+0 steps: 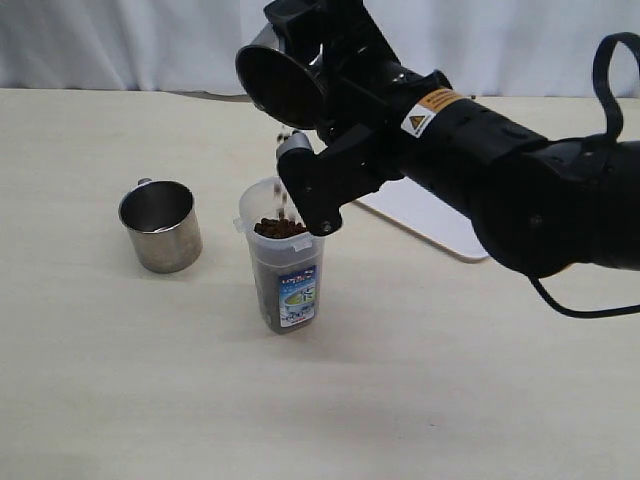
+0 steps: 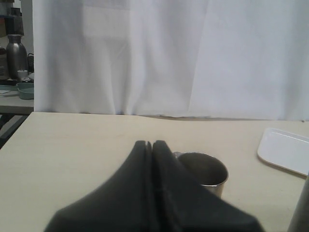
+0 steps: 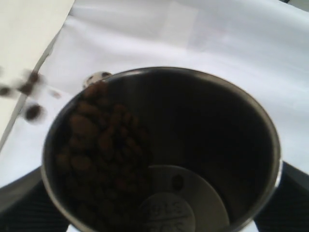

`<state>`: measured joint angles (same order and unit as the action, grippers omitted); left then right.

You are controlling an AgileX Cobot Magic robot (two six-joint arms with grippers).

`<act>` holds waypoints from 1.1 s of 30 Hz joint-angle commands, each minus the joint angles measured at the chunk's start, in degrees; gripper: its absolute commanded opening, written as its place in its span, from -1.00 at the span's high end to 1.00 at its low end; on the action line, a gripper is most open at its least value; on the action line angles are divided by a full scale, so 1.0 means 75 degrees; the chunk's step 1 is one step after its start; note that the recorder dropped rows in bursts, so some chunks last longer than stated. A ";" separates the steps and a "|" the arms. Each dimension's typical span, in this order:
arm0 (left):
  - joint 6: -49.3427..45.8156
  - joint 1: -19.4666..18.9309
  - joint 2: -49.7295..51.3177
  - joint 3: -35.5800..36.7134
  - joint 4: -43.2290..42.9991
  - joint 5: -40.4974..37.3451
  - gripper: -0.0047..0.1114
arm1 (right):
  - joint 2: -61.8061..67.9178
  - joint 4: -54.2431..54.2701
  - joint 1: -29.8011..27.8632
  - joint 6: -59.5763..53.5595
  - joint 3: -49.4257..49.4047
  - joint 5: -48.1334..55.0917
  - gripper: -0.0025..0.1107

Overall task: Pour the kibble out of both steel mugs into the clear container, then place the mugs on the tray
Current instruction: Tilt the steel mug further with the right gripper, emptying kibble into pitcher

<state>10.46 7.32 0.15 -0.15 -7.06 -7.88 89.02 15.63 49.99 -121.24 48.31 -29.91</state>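
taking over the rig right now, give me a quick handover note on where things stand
Right gripper: gripping the tipped mug above the jar, with kibble falling in. Some kibble is left in that mug.
Left gripper: shut, holding nothing, well away from the other mug.
The other mug stands upright on the table, left of the jar in the exterior view, and looks empty.
Tray: partly hidden behind the right arm, no mug seen on it.
Done: one mug apparently emptied.
Left: finish this pour, then put both mugs on the tray.
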 commanded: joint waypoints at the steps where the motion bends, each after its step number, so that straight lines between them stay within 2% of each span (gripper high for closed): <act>1: 0.0015 0.0000 -0.0020 0.0019 0.0042 0.0094 0.92 | -0.0060 -0.0203 0.0025 -0.0016 0.0076 -0.0252 0.87; 22: 0.0015 0.0000 -0.0020 0.0019 0.0042 0.0094 0.92 | -0.0060 -0.0496 0.0025 -0.0016 0.0076 -0.0654 0.87; 33: 0.0015 0.0000 -0.0020 0.0019 0.0042 0.0094 0.92 | -0.0031 -0.0181 0.0025 -0.0016 0.0003 -0.0572 0.87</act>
<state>10.46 7.32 0.15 -0.15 -7.06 -7.88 89.02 13.57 49.99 -121.24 48.31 -33.09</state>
